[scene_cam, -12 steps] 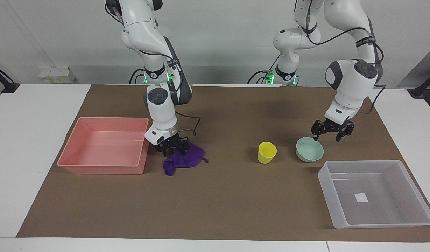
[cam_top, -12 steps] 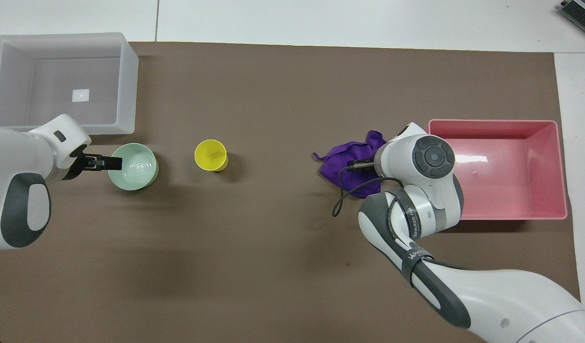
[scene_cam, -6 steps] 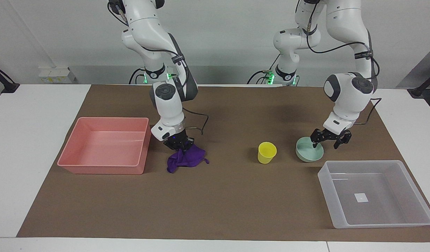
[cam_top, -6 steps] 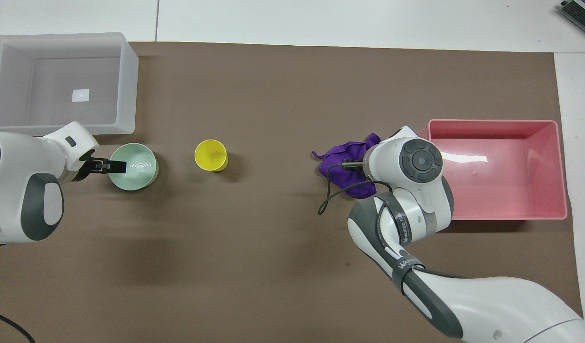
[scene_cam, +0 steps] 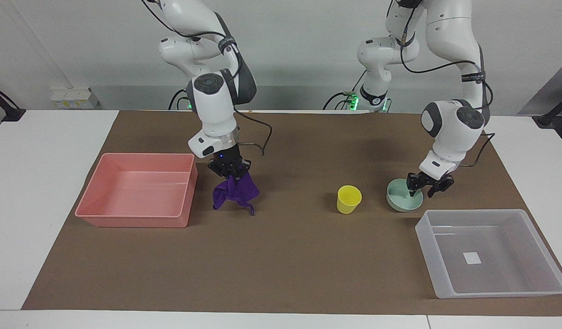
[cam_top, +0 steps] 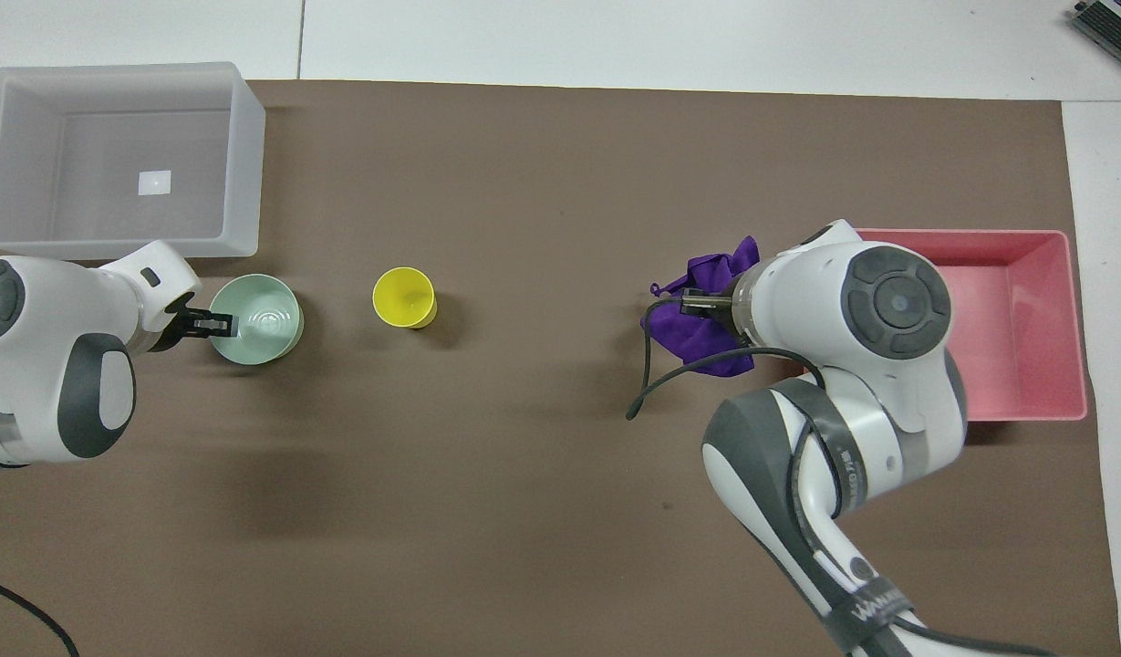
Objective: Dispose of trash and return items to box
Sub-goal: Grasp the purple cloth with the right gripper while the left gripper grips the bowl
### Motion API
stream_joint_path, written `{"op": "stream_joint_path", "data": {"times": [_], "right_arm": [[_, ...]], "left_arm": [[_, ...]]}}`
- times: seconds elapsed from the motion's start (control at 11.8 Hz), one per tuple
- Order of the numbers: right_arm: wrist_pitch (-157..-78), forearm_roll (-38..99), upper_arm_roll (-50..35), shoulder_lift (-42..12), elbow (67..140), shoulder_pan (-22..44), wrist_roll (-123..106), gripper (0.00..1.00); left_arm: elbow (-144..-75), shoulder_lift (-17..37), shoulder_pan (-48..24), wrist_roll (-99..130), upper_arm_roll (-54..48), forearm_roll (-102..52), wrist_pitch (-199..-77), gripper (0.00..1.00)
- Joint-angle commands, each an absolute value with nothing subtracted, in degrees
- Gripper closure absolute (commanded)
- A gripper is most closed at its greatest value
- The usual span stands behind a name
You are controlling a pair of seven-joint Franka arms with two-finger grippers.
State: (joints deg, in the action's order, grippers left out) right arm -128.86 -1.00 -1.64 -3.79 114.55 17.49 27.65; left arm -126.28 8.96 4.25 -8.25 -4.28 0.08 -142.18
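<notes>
While the rag [scene_cam: 235, 192] is held clamped in the right tool [scene_cam: 230, 175] clear of the tabletop [scene_cam: 290, 256], transfer over the pink tray [scene_cam: 125, 219] is required next, and the bowl [scene_cam: 402, 197] rim is straddled by the parted left tool [scene_cam: 422, 188].

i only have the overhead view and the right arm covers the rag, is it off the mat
observer: Mostly. In the facing view the purple rag hangs bunched from the right gripper, which is shut on it. Its lowest tail may touch the mat.
operator: over the pink tray yet
observer: No, it hangs beside the pink tray, outside its wall.
operator: how low is the left gripper
observer: The left gripper is down at the bowl rim, open, and one finger looks to be inside.
</notes>
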Motion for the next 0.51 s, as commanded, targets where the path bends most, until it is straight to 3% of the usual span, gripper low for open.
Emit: {"op": "stream_joint_path", "data": {"times": [0.0,0.25,0.42], "right_arm": [[-123.9,-0.7,-1.5,0.9,113.9,15.1,26.7,1.0],[-117.8,-0.6,-1.2,5.3,113.9,10.2,18.0,1.0],[-116.1,-0.6,-1.2,6.6,113.9,5.1,7.4,1.0]], "left_arm": [[-126.6,7.7,4.8,-9.0,-4.5,0.4,-141.0,1.0],[-125.6,4.8,4.8,-9.2,-4.5,0.4,-138.5,1.0],[-121.3,4.0,4.9,-9.4,-4.4,0.4,-133.4,1.0]]}}
